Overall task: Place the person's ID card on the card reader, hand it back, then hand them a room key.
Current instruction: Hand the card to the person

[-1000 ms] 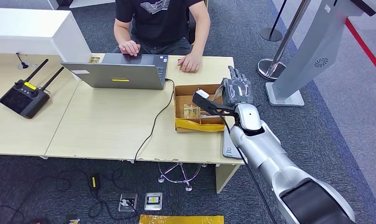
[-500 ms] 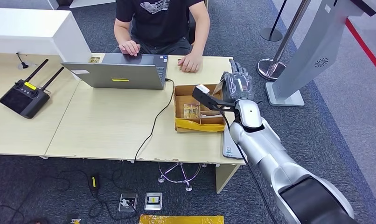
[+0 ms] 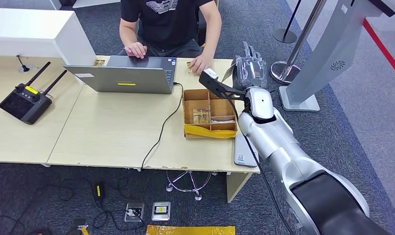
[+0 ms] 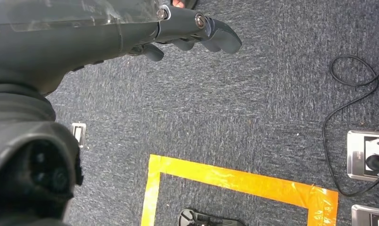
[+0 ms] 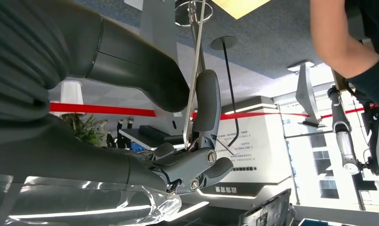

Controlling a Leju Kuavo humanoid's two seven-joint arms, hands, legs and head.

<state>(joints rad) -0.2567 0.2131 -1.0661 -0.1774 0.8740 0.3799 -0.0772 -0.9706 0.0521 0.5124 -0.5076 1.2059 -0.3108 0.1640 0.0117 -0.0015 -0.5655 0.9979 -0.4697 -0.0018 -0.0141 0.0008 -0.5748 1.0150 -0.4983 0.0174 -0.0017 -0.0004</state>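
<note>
Card (image 5: 192, 80) is pinched edge-on between thumb and fingers of the right hand (image 3: 248, 72), which has been raised from the box (image 3: 209, 114) toward the person's hand (image 3: 201, 63); handover seems near.

My head view is bright and even, with soft light from above; the bench (image 3: 112, 127) shows only faint shadows, and the picture is sharp to the edges. In my left wrist view the carpet (image 4: 253, 94) is clear, but the near left hand (image 4: 197, 28) is dark and a little soft. My right wrist view looks against strong light: the background is washed out, and the right hand (image 5: 197, 155) stays dark with glare on its cover.
</note>
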